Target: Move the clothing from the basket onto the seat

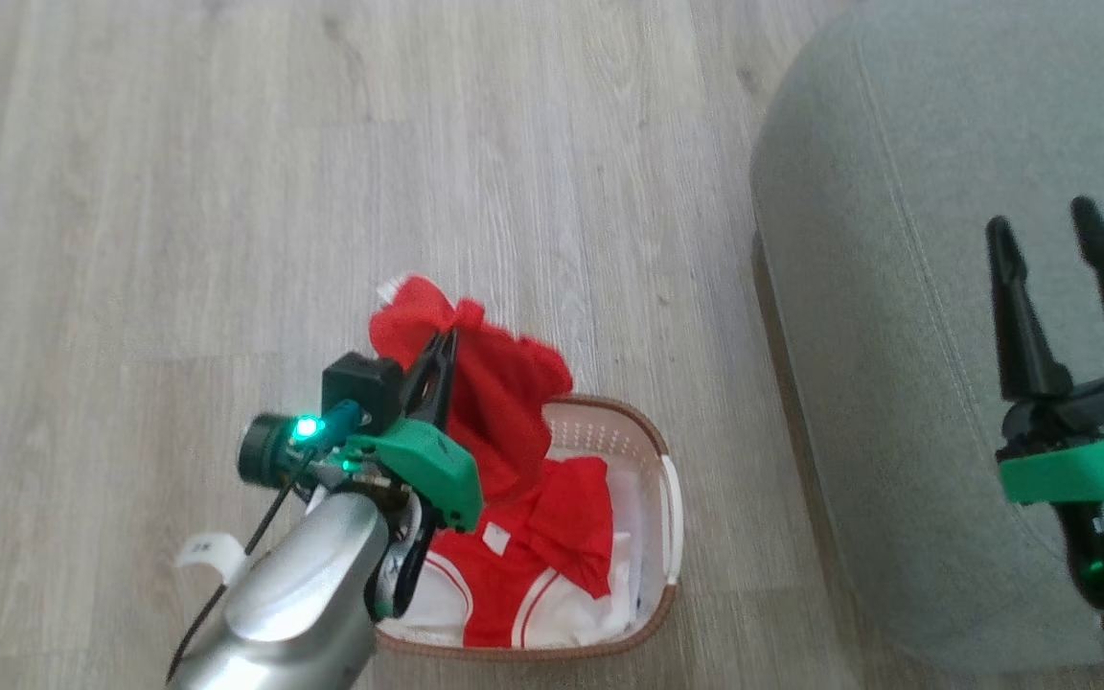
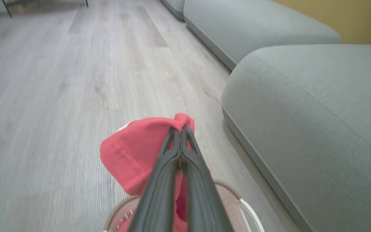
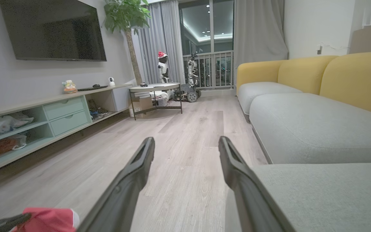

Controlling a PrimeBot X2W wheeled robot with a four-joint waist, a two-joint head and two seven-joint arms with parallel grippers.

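A bright-red garment hangs lifted above the basket, pinched in my left gripper, which is shut on it. In the left wrist view the same red cloth bunches around the closed fingertips of the left gripper. A second red garment with white panels lies inside the basket. The grey-green seat stands to the right of the basket. Over the seat's near part my right gripper is open and holds nothing; it also shows in its own wrist view.
The basket sits on pale wood floor close to the seat's edge. A low media unit lines the left wall, with a small table beyond. Yellow-backed sofa sections continue past the seat.
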